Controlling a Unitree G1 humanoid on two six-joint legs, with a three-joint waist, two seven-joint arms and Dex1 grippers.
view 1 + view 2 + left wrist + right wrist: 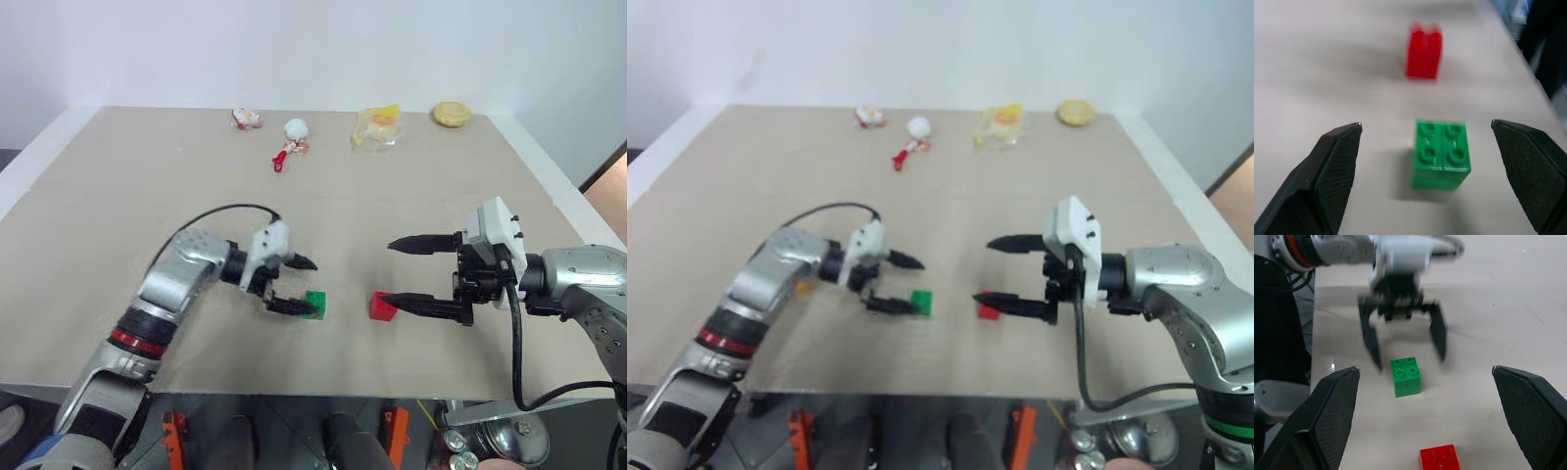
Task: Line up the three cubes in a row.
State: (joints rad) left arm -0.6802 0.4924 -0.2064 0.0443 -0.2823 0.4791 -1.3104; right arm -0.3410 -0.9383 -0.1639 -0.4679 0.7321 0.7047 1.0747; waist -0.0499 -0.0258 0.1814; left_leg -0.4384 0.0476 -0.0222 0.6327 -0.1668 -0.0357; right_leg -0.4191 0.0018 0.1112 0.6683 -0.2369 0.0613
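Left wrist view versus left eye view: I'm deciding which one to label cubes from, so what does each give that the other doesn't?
The left wrist view alone gives the four studs on top of the green cube, which sits free on the table between the open left gripper fingers. The left eye view alone gives the open right gripper, the white ball-shaped toy, the crumpled yellow wrapper and a round yellow item along the far edge. Both share the green cube, the red cube beside it and the beige table.
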